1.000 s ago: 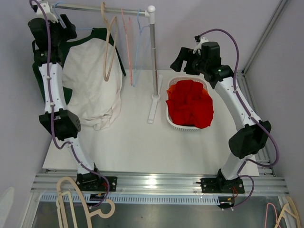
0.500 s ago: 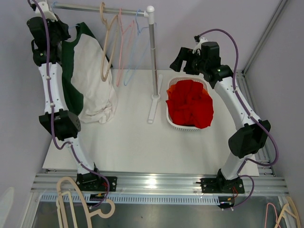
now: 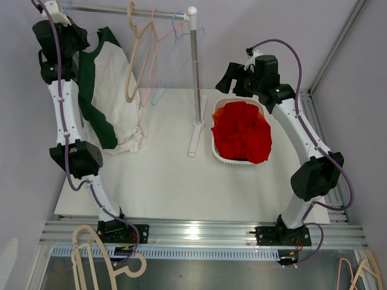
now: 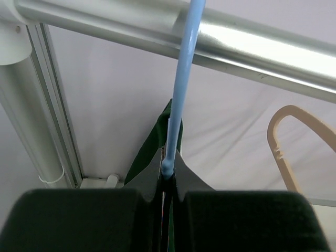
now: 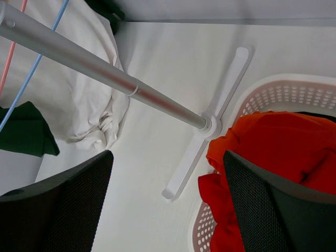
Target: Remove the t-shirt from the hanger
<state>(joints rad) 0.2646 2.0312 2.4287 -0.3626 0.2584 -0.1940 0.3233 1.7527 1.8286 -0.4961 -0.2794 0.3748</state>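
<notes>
A white t-shirt (image 3: 115, 84) with dark green sleeves hangs at the left end of the rail (image 3: 121, 10), its hem bunched on the table. It hangs from a light blue hanger whose hook (image 4: 182, 100) runs up over the rail (image 4: 247, 44). My left gripper (image 3: 60, 36) is high at the rail's left end. In the left wrist view my left gripper (image 4: 168, 164) is shut on the blue hook's lower end, green fabric just behind it. My right gripper (image 3: 233, 75) hovers open and empty above the table between the rack pole and the basket; the right wrist view shows the t-shirt (image 5: 79, 100) far to its left.
Beige (image 3: 133, 57), pink (image 3: 154, 60) and pale blue (image 3: 175, 54) empty hangers hang on the rail. The rack pole (image 3: 195, 66) stands on a foot (image 5: 215, 121). A white basket (image 3: 239, 162) holds red clothes (image 3: 242, 130). Spare hangers (image 3: 91, 254) lie below the table's near edge.
My left gripper closed on the blue hook. The t-shirt swung left and turned more edge-on, and the empty hangers swayed left. The right arm stayed put.
</notes>
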